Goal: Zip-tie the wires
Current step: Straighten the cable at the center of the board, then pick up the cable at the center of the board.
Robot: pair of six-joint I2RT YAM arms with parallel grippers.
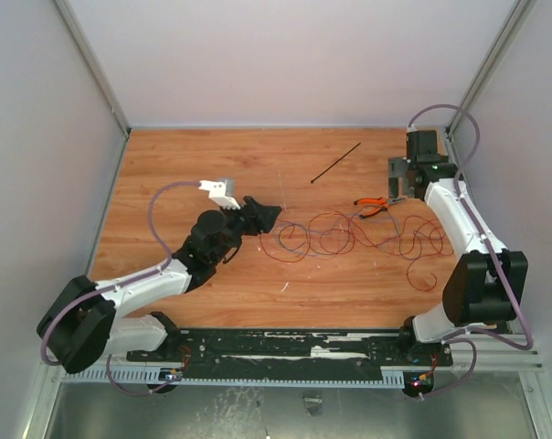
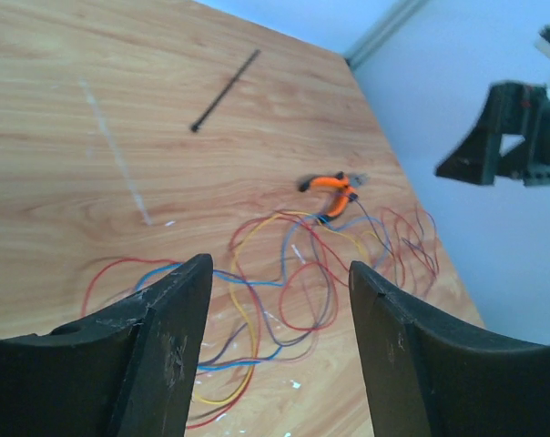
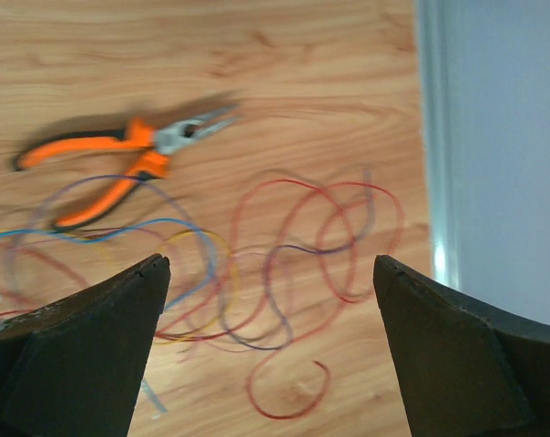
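Observation:
The wires lie as a loose tangle of red, blue, yellow and purple-grey strands across the middle of the wooden table. The zip tie, a thin black strip, lies apart from them further back. My left gripper hovers at the tangle's left end, open and holding nothing. In the left wrist view, wire loops show between the jaws and the zip tie lies far ahead. My right gripper hangs over the tangle's right end, wide open and empty. Red and purple loops lie below it.
Orange-handled pliers rest on the table just behind the wires, close to the right gripper; they also show as pliers and pliers. Enclosure walls stand on the left, the back and the right.

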